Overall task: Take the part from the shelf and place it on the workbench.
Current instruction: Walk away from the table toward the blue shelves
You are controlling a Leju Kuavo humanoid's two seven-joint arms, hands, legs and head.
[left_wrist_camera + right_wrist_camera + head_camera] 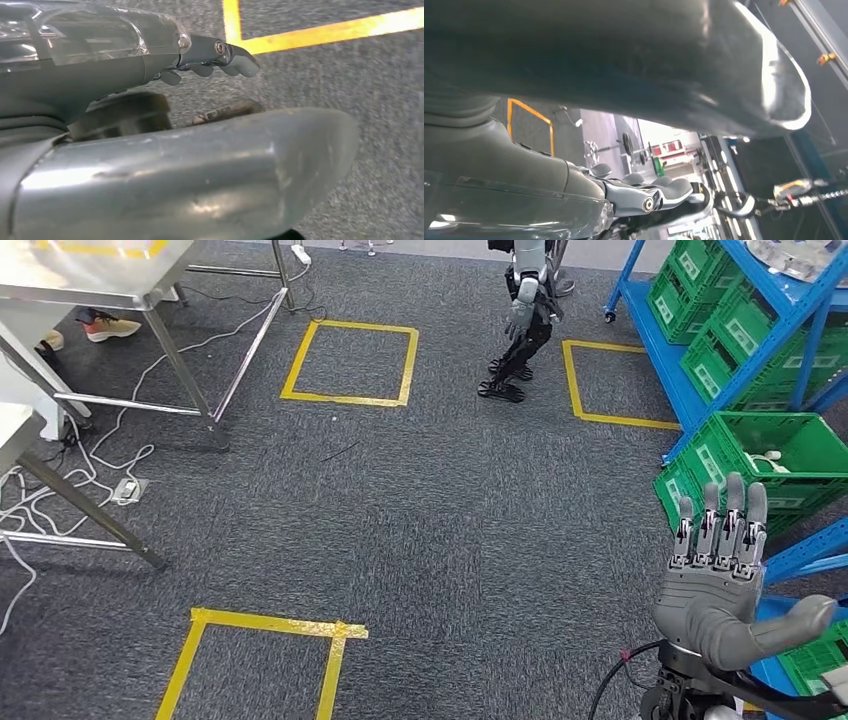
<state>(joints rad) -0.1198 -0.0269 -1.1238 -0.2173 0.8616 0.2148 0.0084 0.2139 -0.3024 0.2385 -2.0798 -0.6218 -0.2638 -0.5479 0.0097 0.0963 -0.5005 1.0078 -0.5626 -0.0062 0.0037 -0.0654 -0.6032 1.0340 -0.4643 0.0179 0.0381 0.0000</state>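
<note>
The blue shelf (668,370) stands along the right side and carries several green crates. An open green crate (790,440) on the floor beside it holds a pale part (772,460). My right hand (715,580) is raised just in front of that crate, empty, with its fingers straight and apart and the thumb out to the side. The right wrist view shows the same hand (499,155) with nothing in it. My left hand (150,130) hangs over the carpet, fingers (220,55) loosely extended and holding nothing. The steel workbench (60,285) stands at the far left.
Yellow tape squares (350,365) mark the grey carpet. Another humanoid robot (525,320) stands at the far middle beside the shelf. White cables (60,480) and a floor socket lie around the workbench legs. A person's shoe (105,328) shows under the bench.
</note>
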